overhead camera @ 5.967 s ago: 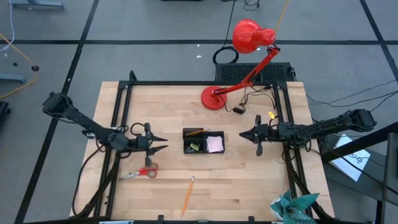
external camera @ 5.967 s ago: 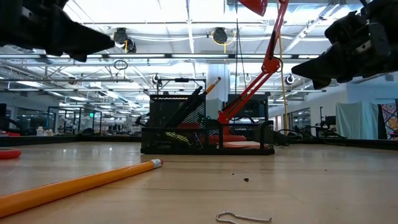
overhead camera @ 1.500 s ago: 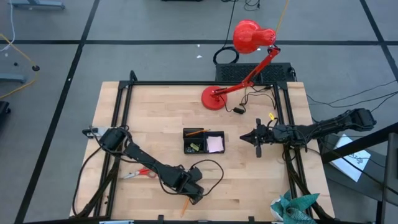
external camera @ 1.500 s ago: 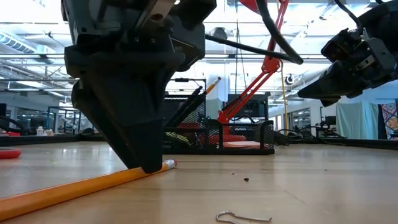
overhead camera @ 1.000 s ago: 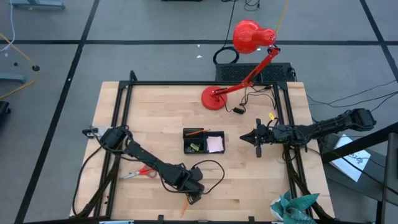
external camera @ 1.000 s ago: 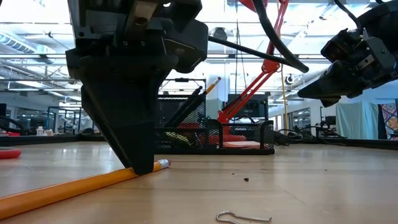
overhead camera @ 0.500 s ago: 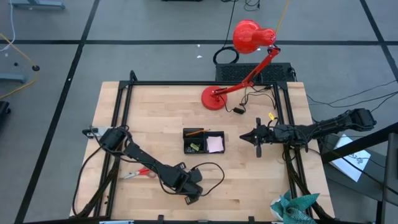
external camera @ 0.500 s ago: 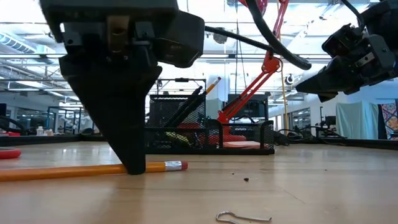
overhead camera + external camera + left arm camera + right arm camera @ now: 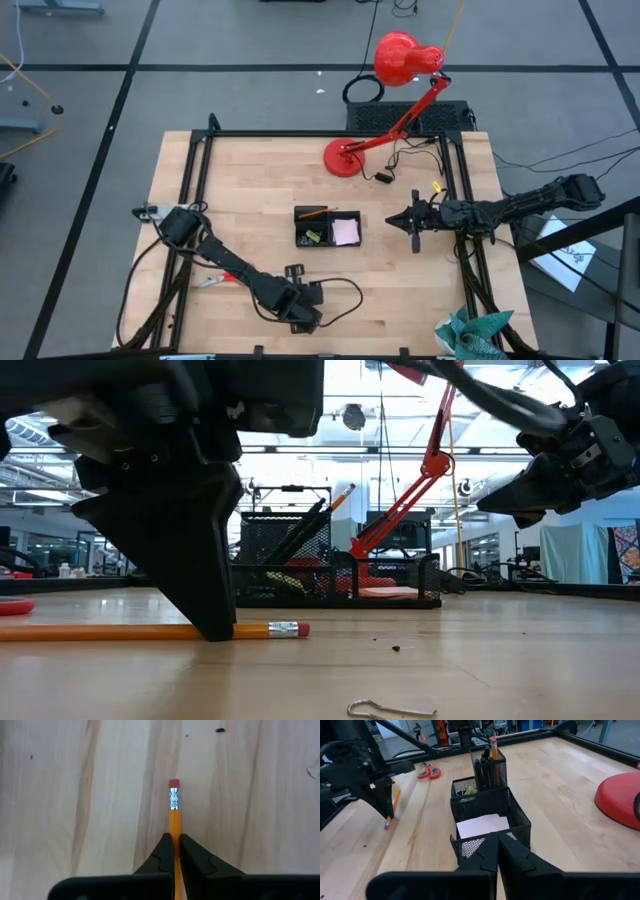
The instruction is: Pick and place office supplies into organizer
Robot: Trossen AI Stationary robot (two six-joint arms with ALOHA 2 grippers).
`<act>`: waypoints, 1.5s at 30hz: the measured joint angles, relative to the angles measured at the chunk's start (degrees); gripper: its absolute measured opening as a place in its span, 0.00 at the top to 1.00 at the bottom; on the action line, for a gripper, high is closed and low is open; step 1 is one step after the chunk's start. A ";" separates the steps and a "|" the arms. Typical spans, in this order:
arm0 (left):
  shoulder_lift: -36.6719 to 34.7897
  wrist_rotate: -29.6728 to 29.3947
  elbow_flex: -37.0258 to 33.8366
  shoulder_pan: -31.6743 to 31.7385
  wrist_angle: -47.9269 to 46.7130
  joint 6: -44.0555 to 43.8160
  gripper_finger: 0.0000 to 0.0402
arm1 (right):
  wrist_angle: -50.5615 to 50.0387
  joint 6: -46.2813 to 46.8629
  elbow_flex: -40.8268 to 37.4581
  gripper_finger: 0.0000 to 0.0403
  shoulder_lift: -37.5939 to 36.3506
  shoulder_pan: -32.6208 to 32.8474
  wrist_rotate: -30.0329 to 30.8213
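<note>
An orange pencil [image 9: 174, 822] with a red eraser lies on the wooden table near its front edge. My left gripper [image 9: 174, 851] stands over it, shut on its shaft; in the high view the gripper [image 9: 300, 315] hides the pencil. The black mesh organizer [image 9: 328, 228] stands at the table's middle with pens upright and a pale pad [image 9: 482, 825] inside. Red-handled scissors [image 9: 427, 771] lie left of it, partly under my left arm. My right gripper [image 9: 400, 218] hovers shut to the right of the organizer, holding nothing. My left gripper pinches the pencil's shaft [image 9: 174, 836] between its two fingers, a short way behind the eraser end [image 9: 288, 628]. The fingers [image 9: 215, 622] come from above, pointing down, and stand across the pencil. The pencil lies level on the table.
A red desk lamp [image 9: 385, 100] stands at the far edge with its cable trailing right. A small bent wire clip [image 9: 390, 709] lies near the front edge. A teal cloth [image 9: 470, 335] sits at the front right corner. Black frame rails run along the table's sides.
My left gripper has turned about over the pencil and shifted toward the table's front edge. The pencil has turned about on the table with it: its eraser end has swung toward the right, and it now lies along the table's width.
</note>
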 joint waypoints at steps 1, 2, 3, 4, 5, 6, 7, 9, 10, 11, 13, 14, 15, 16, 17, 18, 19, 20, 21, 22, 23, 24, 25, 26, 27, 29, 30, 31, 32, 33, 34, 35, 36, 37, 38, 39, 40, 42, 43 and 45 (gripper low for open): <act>-0.23 -0.32 0.50 0.02 -0.14 1.68 0.98 | -0.01 0.03 -0.01 1.00 0.01 0.00 0.00; -0.37 -0.40 0.96 0.03 -0.14 3.33 0.99 | -0.01 0.17 0.00 1.00 0.02 0.00 0.00; -0.85 -0.77 1.47 0.08 -0.13 4.73 0.99 | -0.04 0.29 -0.01 1.00 0.02 0.00 -0.01; -1.46 -1.42 1.77 0.09 0.02 6.07 0.98 | -0.04 0.46 0.00 1.00 0.02 0.00 -0.02; -1.83 -2.00 1.87 0.14 0.34 7.09 0.98 | 0.04 0.59 -0.02 1.00 0.04 0.00 -0.02; -2.15 -2.92 2.15 0.26 0.80 7.96 0.97 | 0.07 0.68 0.00 1.00 0.04 0.00 0.00; -2.79 -4.02 2.38 0.45 1.31 8.97 0.97 | -0.08 0.68 0.00 1.00 0.06 0.00 -0.02; -5.07 -5.84 2.54 0.91 1.65 10.62 0.96 | 0.10 0.68 -0.02 1.00 0.15 0.00 -0.02; -5.98 -6.97 2.78 1.14 2.29 11.06 0.96 | 0.05 0.68 -0.02 1.00 0.19 0.00 -0.02; -6.63 -7.65 2.93 1.41 3.08 11.13 0.96 | -0.13 0.68 -0.01 1.00 0.20 0.00 -0.02; -7.53 -8.91 2.78 1.70 2.79 11.87 0.96 | 0.10 0.68 0.00 1.00 0.24 0.00 -0.02; -7.77 -9.01 2.64 1.89 2.57 12.71 0.96 | 0.03 0.68 0.00 1.00 0.26 0.00 -0.02; -8.25 -9.46 2.63 2.03 3.72 13.96 0.96 | 0.01 0.68 0.00 1.00 0.28 0.00 -0.02; -9.00 -10.49 2.65 2.05 4.77 15.49 0.96 | 0.04 0.68 -0.01 1.00 0.28 0.00 -0.02; -9.83 -11.57 2.69 2.13 5.37 17.17 0.96 | 0.17 0.68 -0.01 1.00 0.32 0.00 -0.02; -10.69 -12.60 2.79 2.32 6.48 19.12 0.96 | 0.20 0.68 -0.01 1.00 0.39 0.00 -0.02; -11.39 -13.34 2.86 2.42 7.91 21.30 0.96 | -0.03 0.68 -0.02 1.00 0.40 0.00 -0.07; -11.94 -13.48 2.87 2.64 9.08 23.58 0.95 | 0.05 0.68 -0.02 1.00 0.48 0.00 -0.11; -12.49 -13.45 2.84 2.84 10.14 25.84 0.95 | 0.41 0.70 0.00 1.00 0.70 0.00 -0.13; -13.08 -13.29 2.76 3.04 11.74 28.06 0.95 | 0.13 0.99 0.00 1.00 0.76 0.00 -0.11; -13.78 -12.91 2.76 3.28 13.85 30.27 0.95 | -0.28 1.19 -0.01 1.00 0.82 0.00 -0.13; -14.54 -12.32 2.76 3.54 16.25 32.34 0.95 | -0.24 1.31 -0.01 1.00 0.83 0.00 -0.13; -15.49 -11.72 2.78 3.79 18.44 34.37 0.95 | -0.20 1.31 -0.02 1.00 0.82 0.00 -0.13; -16.47 -11.37 2.81 3.91 20.15 36.47 0.95 | -0.29 1.30 -0.02 1.00 0.83 0.00 -0.13; -17.25 -10.71 2.83 4.12 21.83 38.48 0.95 | -0.35 1.30 -0.02 1.00 0.85 0.00 -0.14; -18.62 -9.50 2.85 4.52 24.80 42.30 0.95 | -0.18 1.28 0.00 1.00 0.85 0.00 -0.13; -19.30 -9.17 2.85 4.72 26.06 44.08 0.95 | -0.20 1.25 -0.01 1.00 0.85 0.00 -0.13; -20.07 -8.78 2.85 4.86 27.33 45.99 0.95 | -0.20 1.22 0.00 1.00 0.85 0.00 -0.13; -20.92 -8.49 2.85 4.89 28.28 48.04 0.95 | -0.21 1.18 0.00 1.00 0.85 0.00 -0.13; -21.81 -8.16 2.85 5.06 29.35 49.96 0.95 | -0.21 1.16 -0.02 1.00 0.85 0.00 -0.15; -22.68 -7.92 2.89 5.23 30.19 51.83 0.95 | -0.21 1.13 -0.01 1.00 0.83 0.00 -0.15; -23.41 -7.86 2.91 5.45 30.45 53.55 0.95 | -0.23 1.11 -0.01 1.00 0.83 0.00 -0.15; -23.97 -7.74 2.91 5.83 30.47 54.81 0.95 | -0.22 1.11 -0.01 1.00 0.83 0.00 -0.15; -24.59 -7.73 2.91 6.29 30.31 55.81 0.95 | -0.21 1.11 -0.01 1.00 0.83 0.00 -0.17; -25.18 -7.80 2.91 6.88 29.69 56.41 0.95 | -0.23 1.11 -0.01 1.00 0.83 0.00 -0.17; -25.73 -8.24 2.89 7.55 29.32 56.56 0.95 | -0.23 1.11 -0.02 1.00 0.83 0.00 -0.17; -26.45 -8.77 2.89 8.15 28.83 56.62 0.95 | -0.27 1.10 -0.02 1.00 0.83 0.00 -0.17; -27.97 -9.07 1.96 9.46 28.52 57.37 0.95 | -0.71 1.12 -0.01 1.00 0.83 0.00 -0.20; -28.73 -9.07 0.95 10.09 28.54 57.73 0.95 | -0.95 1.29 -0.02 1.00 0.83 0.00 -0.20; -30.12 -8.99 -1.92 11.62 28.68 58.30 0.95 | -1.75 1.42 -0.01 1.00 0.83 0.03 -0.21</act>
